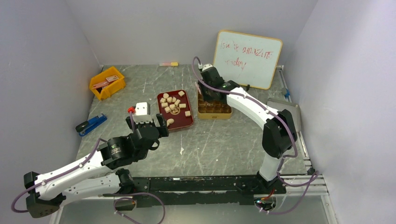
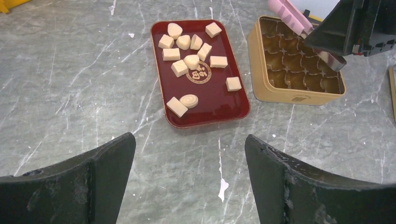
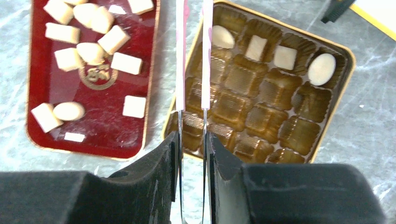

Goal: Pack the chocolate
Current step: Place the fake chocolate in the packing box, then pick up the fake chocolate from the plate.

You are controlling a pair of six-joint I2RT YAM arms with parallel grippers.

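Observation:
Several pale chocolate pieces lie loose in the dark red tray; they also show in the right wrist view. Several more chocolates sit in the far cups of the gold tin, which stands right of the tray. My right gripper is shut on metal tongs with pink ends, hovering over the tin's left edge. The tongs' tips run out of view. My left gripper is open and empty above bare table, just in front of the tray.
A yellow bin sits at the back left and a whiteboard leans at the back right. A blue tool lies left of the tray. A grey lid rests at the right edge.

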